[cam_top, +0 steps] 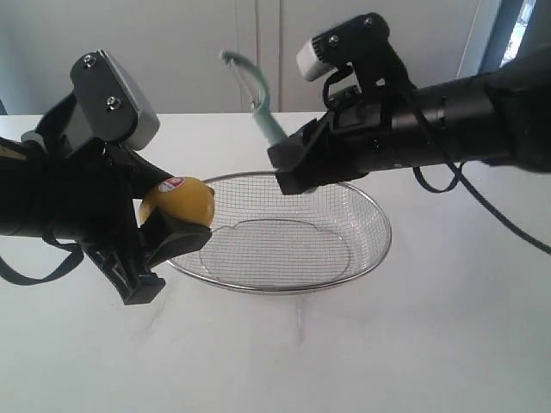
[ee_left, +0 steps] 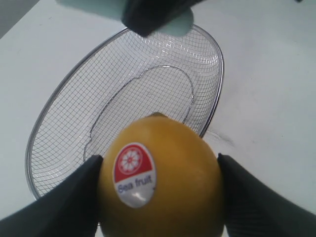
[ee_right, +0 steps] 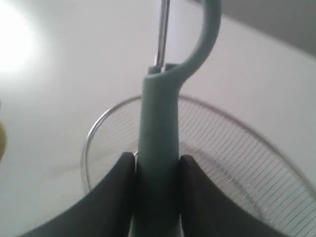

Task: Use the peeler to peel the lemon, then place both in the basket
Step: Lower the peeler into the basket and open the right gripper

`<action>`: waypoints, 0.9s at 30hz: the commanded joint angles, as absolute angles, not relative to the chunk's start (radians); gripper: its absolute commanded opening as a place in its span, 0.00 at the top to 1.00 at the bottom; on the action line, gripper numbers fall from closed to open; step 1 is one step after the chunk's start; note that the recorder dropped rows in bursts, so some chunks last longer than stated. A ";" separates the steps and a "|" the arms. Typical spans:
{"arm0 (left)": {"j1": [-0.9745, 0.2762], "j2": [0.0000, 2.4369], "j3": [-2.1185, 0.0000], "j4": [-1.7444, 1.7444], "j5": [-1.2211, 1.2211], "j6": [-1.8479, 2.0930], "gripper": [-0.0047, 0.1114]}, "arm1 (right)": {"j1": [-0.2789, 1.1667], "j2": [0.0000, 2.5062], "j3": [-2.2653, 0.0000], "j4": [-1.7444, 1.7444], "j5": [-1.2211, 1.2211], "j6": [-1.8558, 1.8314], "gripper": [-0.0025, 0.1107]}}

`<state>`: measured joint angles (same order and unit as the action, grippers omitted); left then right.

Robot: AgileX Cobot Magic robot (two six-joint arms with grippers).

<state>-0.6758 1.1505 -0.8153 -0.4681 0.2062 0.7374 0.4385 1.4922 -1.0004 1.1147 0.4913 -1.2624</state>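
So the left gripper (cam_top: 176, 219) is clamped on the small round yellow lemon (cam_top: 178, 202) with the red-and-white sticker. It's holding it up just over the left rim of the wide silver wire-mesh basket (cam_top: 379, 215). The right gripper (cam_top: 288, 163) is pinched tight on the handle of the slim pale teal peeler (cam_top: 258, 95), blade pointing up, above the basket's far side. The skin looks intact. Next the peeler needs to go down into the basket and be let go.

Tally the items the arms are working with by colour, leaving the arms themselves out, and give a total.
Yellow: 1, the lemon
Teal: 1, the peeler
Silver: 1, the basket
Total: 3
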 commanded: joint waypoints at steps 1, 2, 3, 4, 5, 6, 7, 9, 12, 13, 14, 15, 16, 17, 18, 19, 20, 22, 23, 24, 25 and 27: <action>-0.682 1.145 -0.811 -0.492 0.203 0.734 0.96 | 0.390 1.587 -1.159 0.453 0.701 -0.621 0.98; -0.682 1.145 -0.811 -0.492 0.203 0.734 0.96 | 0.390 1.598 -1.179 0.372 0.703 -0.499 0.98; -0.682 1.145 -0.811 -0.492 0.203 0.734 0.96 | 0.390 1.612 -1.203 0.284 0.713 -0.421 0.98; -0.682 1.145 -0.811 -0.492 0.203 0.734 0.96 | 0.390 1.621 -1.217 0.253 0.726 -0.389 0.98; -0.682 1.145 -0.811 -0.492 0.203 0.734 0.96 | 0.390 1.631 -1.230 0.249 0.732 -0.387 0.98; -0.682 1.145 -0.811 -0.492 0.203 0.734 0.96 | 0.390 1.645 -1.237 0.260 0.734 -0.387 0.98; -0.682 1.145 -0.811 -0.492 0.203 0.734 0.96 | 0.390 1.653 -1.240 0.268 0.732 -0.387 0.98; -0.682 1.145 -0.811 -0.492 0.203 0.734 0.96 | 0.390 1.693 -1.245 0.295 0.708 -0.387 0.98; -0.682 1.145 -0.811 -0.492 0.203 0.734 0.96 | 0.390 1.753 -1.245 0.319 0.669 -0.387 0.98; -0.682 1.145 -0.811 -0.492 0.203 0.734 0.96 | 0.390 1.782 -1.245 0.321 0.647 -0.390 0.98; -0.682 1.145 -0.811 -0.492 0.203 0.734 0.96 | 0.390 1.797 -1.245 0.321 0.633 -0.399 0.98; -0.682 1.145 -0.811 -0.492 0.203 0.734 0.96 | 0.390 1.824 -1.245 0.321 0.613 -0.409 0.98; -0.682 1.145 -0.811 -0.492 0.203 0.734 0.96 | 0.390 1.835 -1.245 0.321 0.603 -0.409 0.98; -0.682 1.145 -0.811 -0.492 0.203 0.734 0.96 | 0.390 1.854 -1.245 0.328 0.602 -0.409 0.98; -0.682 1.145 -0.811 -0.492 0.203 0.734 0.96 | 0.390 1.867 -1.245 0.333 0.602 -0.409 0.98; -0.682 1.145 -0.811 -0.492 0.203 0.734 0.96 | 0.390 1.875 -1.245 0.339 0.604 -0.410 0.98; -0.682 1.145 -0.811 -0.492 0.203 0.734 0.96 | 0.390 1.885 -1.245 0.341 0.604 -0.414 0.98; -0.682 1.145 -0.811 -0.492 0.203 0.734 0.96 | 0.392 1.902 -1.245 0.342 0.607 -0.423 0.98; -0.682 1.145 -0.811 -0.492 0.203 0.734 0.96 | 0.397 1.907 -1.245 0.342 0.609 -0.425 0.98; -0.682 1.145 -0.811 -0.492 0.203 0.734 0.96 | 0.404 1.917 -1.245 0.342 0.609 -0.445 0.98; -0.682 1.145 -0.811 -0.492 0.203 0.734 0.96 | 0.411 1.920 -1.245 0.342 0.609 -0.454 0.98; -0.682 1.145 -0.811 -0.492 0.203 0.734 0.96 | 0.423 1.926 -1.245 0.342 0.604 -0.479 0.98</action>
<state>-0.6758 1.1505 -0.8153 -0.4739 0.2062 0.7374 0.4072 1.9204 -1.2377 0.3362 0.6127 -0.4409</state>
